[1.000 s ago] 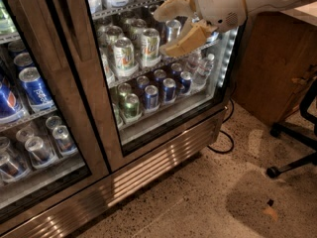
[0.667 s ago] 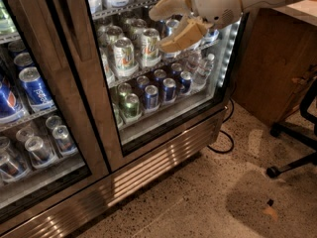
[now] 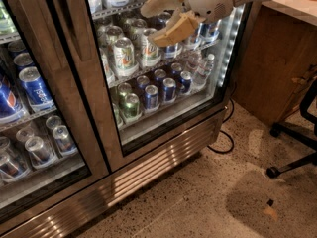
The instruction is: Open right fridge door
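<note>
The right fridge door [image 3: 94, 108] is a glass pane in a wide brushed-steel frame, and it looks closed against the cabinet. Its vertical steel bar handle [image 3: 73, 19] runs along the door's left edge. Shelves of cans [image 3: 148, 90] show through the glass. My gripper [image 3: 157, 18] reaches in from the top right on a white arm and hovers in front of the glass, to the right of the handle. Its two tan fingers [image 3: 173, 29] are spread open and hold nothing.
The left fridge door [image 3: 29, 133] shows blue Pepsi cans. A wooden cabinet [image 3: 277, 63] stands right of the fridge. A black cable [image 3: 224, 139] lies on the speckled floor, and an office chair base [image 3: 297, 157] sits at the right edge.
My gripper has shifted a little left and upward across the glass, closer to the handle. The door has not moved.
</note>
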